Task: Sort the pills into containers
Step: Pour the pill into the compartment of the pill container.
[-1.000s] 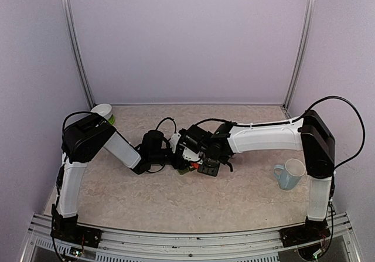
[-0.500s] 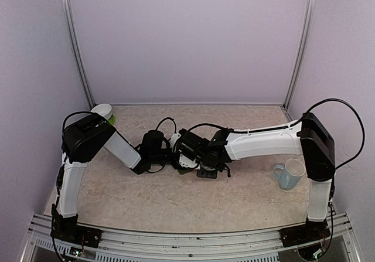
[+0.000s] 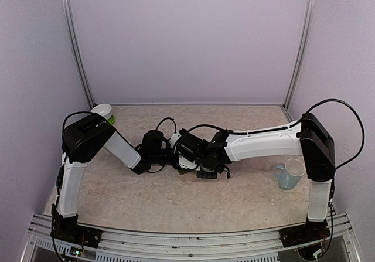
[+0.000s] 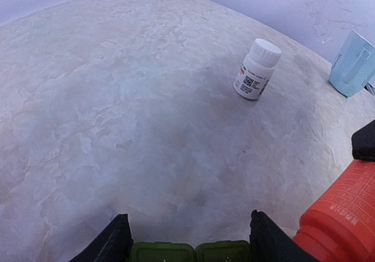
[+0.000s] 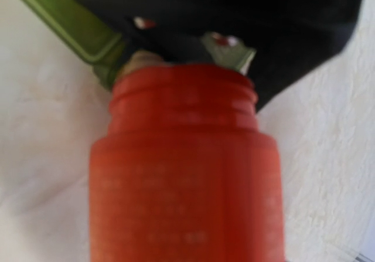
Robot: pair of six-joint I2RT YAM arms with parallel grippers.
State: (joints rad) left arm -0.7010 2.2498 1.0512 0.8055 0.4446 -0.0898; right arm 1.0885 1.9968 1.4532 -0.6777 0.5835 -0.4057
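Note:
The containers point(image 4: 190, 252) are a dark green strip of joined lidded compartments at the bottom edge of the left wrist view. My left gripper point(image 4: 190, 241) is shut on them, one black finger on each side. In the top view the two grippers meet mid-table, the left gripper point(image 3: 171, 156) facing the right gripper point(image 3: 191, 156). My right gripper is shut on an open orange pill bottle point(image 5: 184, 174) that fills the right wrist view. Its mouth is tipped against the green strip point(image 5: 70, 21). The bottle also shows in the left wrist view point(image 4: 340, 215). Pills are too blurred to make out.
A white pill bottle point(image 4: 256, 68) with a white cap stands upright on the table beyond the containers. A pale blue mug point(image 3: 290, 174) stands at the right. A white bowl point(image 3: 102, 109) sits at the back left corner.
My right arm has turned a little, keeping the orange bottle against the containers. My left arm has stayed still.

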